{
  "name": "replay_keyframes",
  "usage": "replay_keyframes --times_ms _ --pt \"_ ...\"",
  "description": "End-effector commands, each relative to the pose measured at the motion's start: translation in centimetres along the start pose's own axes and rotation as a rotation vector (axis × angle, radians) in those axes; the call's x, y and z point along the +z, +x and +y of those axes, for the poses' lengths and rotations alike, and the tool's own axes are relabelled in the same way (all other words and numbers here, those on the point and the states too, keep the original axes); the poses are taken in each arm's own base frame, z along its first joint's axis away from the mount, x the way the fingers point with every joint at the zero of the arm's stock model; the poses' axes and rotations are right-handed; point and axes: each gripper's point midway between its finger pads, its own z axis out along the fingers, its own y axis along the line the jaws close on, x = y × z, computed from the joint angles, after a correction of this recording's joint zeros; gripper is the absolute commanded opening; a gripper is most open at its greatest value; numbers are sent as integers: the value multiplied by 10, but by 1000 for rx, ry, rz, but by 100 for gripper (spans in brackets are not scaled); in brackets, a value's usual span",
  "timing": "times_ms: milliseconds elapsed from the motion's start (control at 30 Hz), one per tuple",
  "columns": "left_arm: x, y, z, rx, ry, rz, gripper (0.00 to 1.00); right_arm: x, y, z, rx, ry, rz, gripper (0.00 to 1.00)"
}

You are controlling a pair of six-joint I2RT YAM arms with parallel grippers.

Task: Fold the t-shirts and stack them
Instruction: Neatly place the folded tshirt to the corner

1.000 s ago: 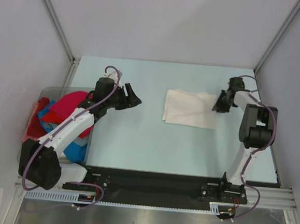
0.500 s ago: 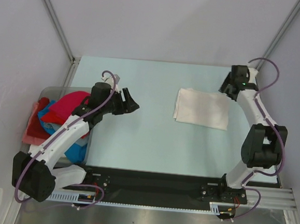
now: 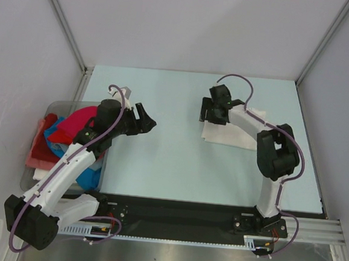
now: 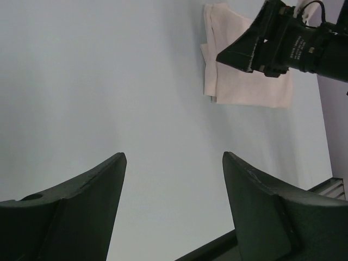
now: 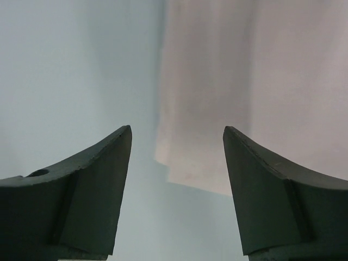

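White tee (image 3: 237,134): folded into a rough rectangle, soft cotton with layered edges, lying flat on the far right part of the table (image 3: 171,166). The table top is pale blue-green, smooth and matt.

Right arm (image 3: 272,153): bent back towards the centre, with its jaws above the tee's left edge. The jaws are apart, two dark wedge-shaped fingers (image 5: 81,179) with nothing between them. In the wrist view the tee's corner lies below the gap. Cannot tell whether they touch the cloth.

Bin (image 3: 52,105): clear grey plastic with rounded corners, at the table's left edge. It holds crumpled tees heaped loosely: magenta-red (image 3: 78,126) on top, blue (image 3: 89,175) and pink (image 3: 34,162).

Left arm (image 3: 79,153): reaches across the bin, with its jaws over bare table just right of it. These jaws are spread wide and hold nothing.
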Motion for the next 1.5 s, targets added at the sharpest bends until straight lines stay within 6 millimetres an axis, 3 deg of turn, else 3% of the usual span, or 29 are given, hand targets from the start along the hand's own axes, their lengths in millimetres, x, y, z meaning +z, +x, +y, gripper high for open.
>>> replay_keyframes --times_ms 0,167,433,567,733,867,900,1067,1167,1200,1300,1333,1433,1467 --pt "-4 -2 3 35 -20 -13 77 6 -17 55 -4 -132 -29 71" --pt "-2 1 7 37 -32 -8 77 26 2 81 -25 -128 24 63" --pt "-2 2 8 36 -35 -8 77 50 30 54 -21 6 89 60" --pt "0 3 6 30 -24 -3 77 53 39 31 -42 101 103 57" --pt "-2 2 7 36 -30 -5 77 42 38 -12 -40 170 104 55" --pt "-2 1 8 40 -36 -10 77 23 38 -48 -57 199 91 57" --pt "-2 1 8 38 -37 -11 77 19 47 -59 -83 214 113 57" --pt "-5 0 5 26 -23 -16 78 -12 35 -89 -86 271 65 61" --pt "-7 -2 5 32 -28 -26 78 -31 27 -73 -78 190 11 73" --pt "-8 -2 7 35 -36 -21 78 -35 22 -60 -84 134 -16 82" --pt "-11 -6 13 42 -63 -20 82 -60 16 -23 -134 11 -95 90" --pt "-13 -7 19 39 -84 -19 83 -71 17 -15 -145 -9 -126 100" --pt "-27 -15 28 43 -135 -75 91 -88 21 0 -177 13 -221 100" --pt "-30 -15 31 43 -145 -88 99 -97 32 -3 -189 3 -241 100"
